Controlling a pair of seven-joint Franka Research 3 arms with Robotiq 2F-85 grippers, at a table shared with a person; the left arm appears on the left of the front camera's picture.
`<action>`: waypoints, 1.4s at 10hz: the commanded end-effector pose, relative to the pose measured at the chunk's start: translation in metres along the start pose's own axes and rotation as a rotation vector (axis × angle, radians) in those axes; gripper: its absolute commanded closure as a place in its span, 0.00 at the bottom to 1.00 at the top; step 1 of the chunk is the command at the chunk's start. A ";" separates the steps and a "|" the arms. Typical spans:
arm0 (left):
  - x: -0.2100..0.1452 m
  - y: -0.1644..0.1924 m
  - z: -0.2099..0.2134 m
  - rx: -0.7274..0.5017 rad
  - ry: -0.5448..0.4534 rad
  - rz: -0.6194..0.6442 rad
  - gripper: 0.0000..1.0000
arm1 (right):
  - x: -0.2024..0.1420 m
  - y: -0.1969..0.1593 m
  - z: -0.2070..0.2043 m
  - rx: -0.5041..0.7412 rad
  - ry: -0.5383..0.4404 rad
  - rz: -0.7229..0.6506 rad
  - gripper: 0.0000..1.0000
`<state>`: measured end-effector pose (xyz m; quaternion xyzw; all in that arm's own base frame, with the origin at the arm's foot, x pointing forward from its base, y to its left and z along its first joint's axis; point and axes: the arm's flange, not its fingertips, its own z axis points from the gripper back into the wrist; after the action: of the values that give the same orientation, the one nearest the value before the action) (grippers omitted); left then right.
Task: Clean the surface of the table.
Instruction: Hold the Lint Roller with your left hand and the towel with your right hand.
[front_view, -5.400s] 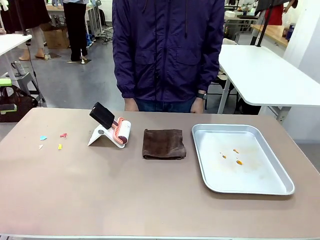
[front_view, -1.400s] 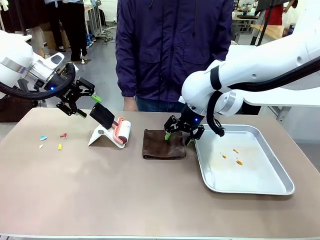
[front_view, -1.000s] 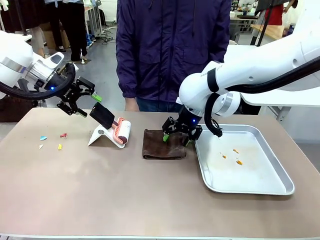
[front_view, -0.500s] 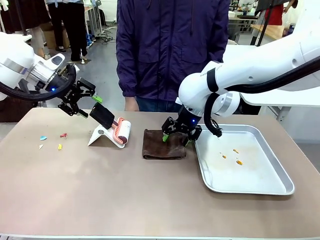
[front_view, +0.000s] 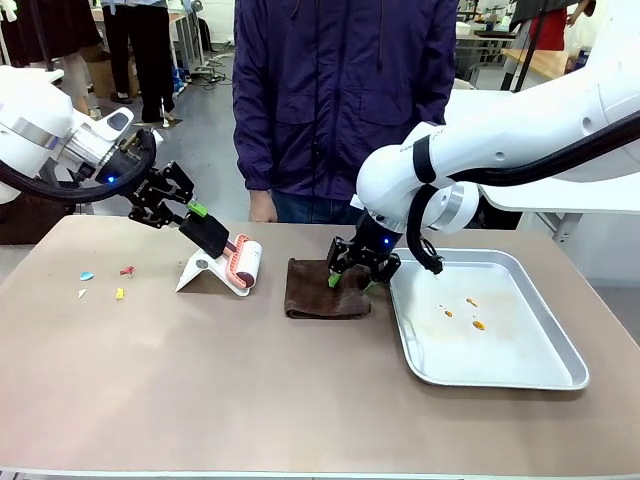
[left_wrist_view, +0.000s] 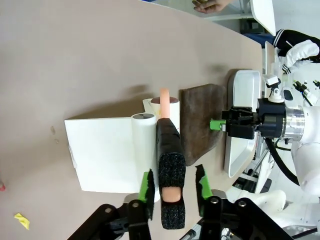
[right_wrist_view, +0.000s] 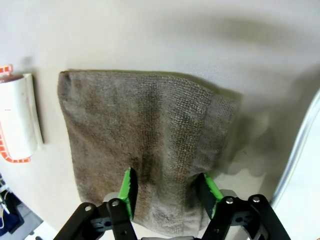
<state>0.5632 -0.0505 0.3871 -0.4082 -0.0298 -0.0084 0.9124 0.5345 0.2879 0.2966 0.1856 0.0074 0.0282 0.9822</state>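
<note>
The brown table (front_view: 250, 400) carries small coloured paper scraps (front_view: 100, 283) at its left. A lint roller (front_view: 242, 262) leans on a white stand (front_view: 198, 272), its black foam handle (front_view: 207, 233) pointing up and left. My left gripper (front_view: 190, 212) has closed in on that handle; in the left wrist view the handle (left_wrist_view: 171, 170) lies between the green pads (left_wrist_view: 148, 186) of the gripper (left_wrist_view: 175, 182), with only slim gaps. My right gripper (front_view: 350, 278) stands on the folded brown cloth (front_view: 315, 295). Its pads (right_wrist_view: 130, 192) press the cloth (right_wrist_view: 145, 130) and are still apart, gripper (right_wrist_view: 169, 192) open.
A shiny metal tray (front_view: 500, 375) with a few orange specks (front_view: 470, 312) lies at the right, close beside the cloth. A person in a dark jacket (front_view: 340, 100) stands at the far edge. The table's near half is bare.
My left gripper has moved right onto the roller's handle and its jaws have narrowed around it. The right gripper's jaws have drawn closer together on the cloth.
</note>
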 end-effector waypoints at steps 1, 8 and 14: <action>0.004 -0.001 -0.002 -0.019 -0.011 -0.027 1.00 | 0.003 0.001 -0.004 0.039 0.020 -0.014 1.00; 0.003 -0.004 -0.001 -0.026 -0.029 -0.042 1.00 | 0.004 -0.006 -0.003 0.087 0.020 -0.031 1.00; -0.008 -0.015 0.017 -0.122 -0.101 -0.085 1.00 | -0.010 -0.047 0.044 0.426 -0.021 -0.054 1.00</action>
<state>0.5653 -0.0509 0.4031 -0.4358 -0.0695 -0.0183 0.8972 0.5449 0.2595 0.3103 0.3117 0.0100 -0.0064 0.9501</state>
